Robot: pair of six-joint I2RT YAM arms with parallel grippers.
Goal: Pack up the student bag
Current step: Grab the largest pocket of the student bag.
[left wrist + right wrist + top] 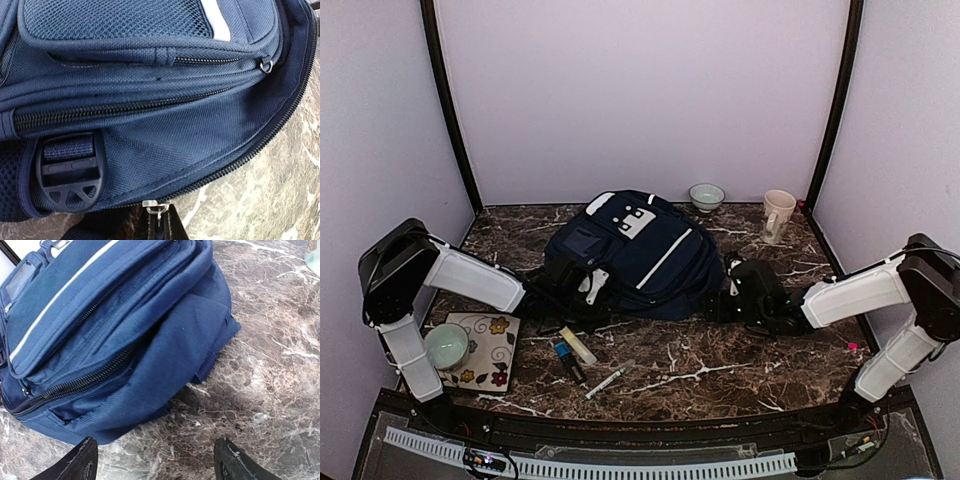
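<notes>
One steady draw is advised, the zipper pull point(157, 206) of the student bag point(630, 255) pinched by the left gripper point(160, 225), right gripper point(155, 460) spread.

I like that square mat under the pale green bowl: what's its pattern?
The mat is cream with scattered colourful flowers; clearest in the top external view.

Student bag point(650, 260) lies on the table point(740, 372), bowl point(706, 196) and mug point(777, 215) behind, pen point(610, 380) before.
</notes>
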